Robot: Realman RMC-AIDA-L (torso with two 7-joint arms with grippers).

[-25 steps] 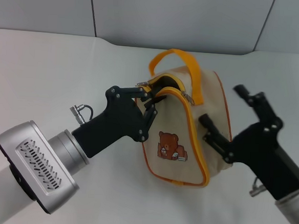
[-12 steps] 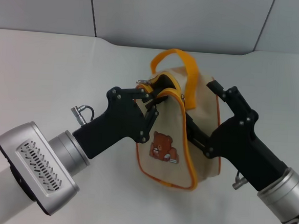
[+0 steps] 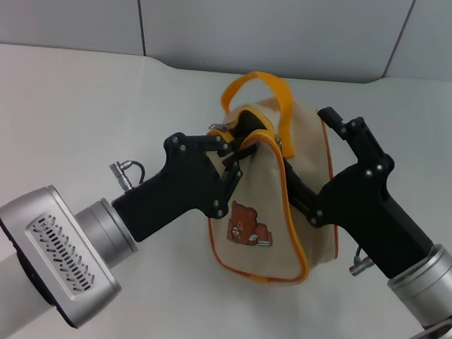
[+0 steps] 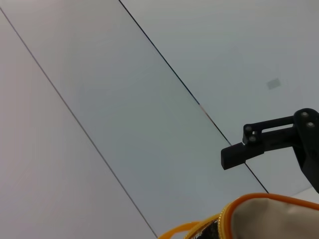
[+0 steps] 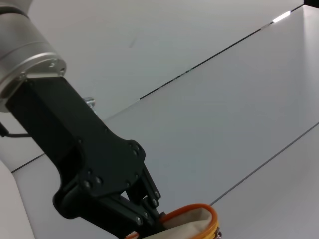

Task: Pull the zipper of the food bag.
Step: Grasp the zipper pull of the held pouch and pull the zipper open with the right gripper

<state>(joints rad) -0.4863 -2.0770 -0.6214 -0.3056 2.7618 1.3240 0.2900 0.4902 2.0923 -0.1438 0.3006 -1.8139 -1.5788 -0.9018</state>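
The beige food bag (image 3: 257, 183) with a brown bear print stands mid-table, its orange strap handle (image 3: 257, 82) arching over the top. The orange-yellow zipper (image 3: 297, 240) runs along its edge and the top gapes open. I can make out a silver pull tab at the opening, just above my left gripper's fingers. My left gripper (image 3: 229, 149) is shut on the bag's rim by the opening. My right gripper (image 3: 309, 148) is open and reaches over the bag's right side, both fingers over the side panel. The left wrist view shows the bag's rim (image 4: 269, 216). The right wrist view shows the left gripper (image 5: 149, 211).
The bag stands on a white table (image 3: 76, 97) with a grey panelled wall (image 3: 260, 20) behind it. Both black arms crowd the bag from the left and the right.
My right gripper has moved left from beside the bag to reach over its right side. The bag has leaned and shifted a little to the left. The left gripper has kept its hold.
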